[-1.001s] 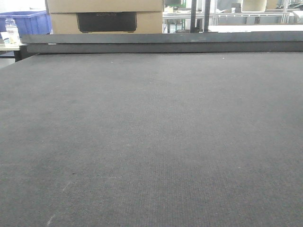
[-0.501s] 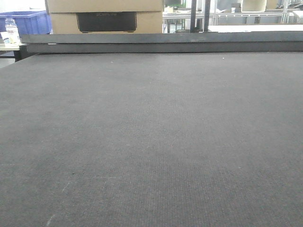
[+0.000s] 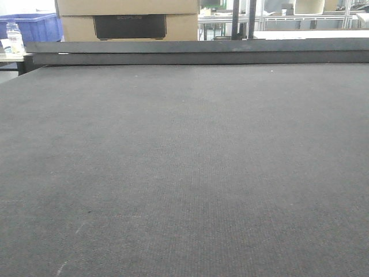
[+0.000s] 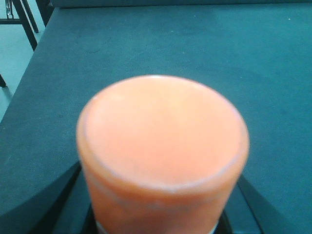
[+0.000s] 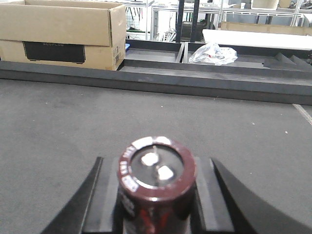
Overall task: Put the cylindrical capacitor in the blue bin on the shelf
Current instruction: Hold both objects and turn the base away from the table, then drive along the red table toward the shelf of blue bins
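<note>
Grey matted table (image 3: 184, 173) under both arms: left gripper (image 4: 156, 222) clamps the orange cylinder (image 4: 163, 136), long axis standing up between its fingers (image 4: 51, 212); right gripper (image 5: 156, 214) grips the dark-red capacitor (image 5: 157, 170), so right arm delivers.

The cylindrical capacitor (image 4: 163, 146) sits in the right pincer over the table (image 4: 195, 44), cardboard box (image 3: 78, 27) beyond.

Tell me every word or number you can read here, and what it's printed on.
"ECOFLOW", faint and uncertain: on the black panel of the cardboard box.
White marks on the rim of the dark red cylinder: too blurred to read.
No print shows on the orange cylinder.
Label on the bottle: too small to read.
</note>
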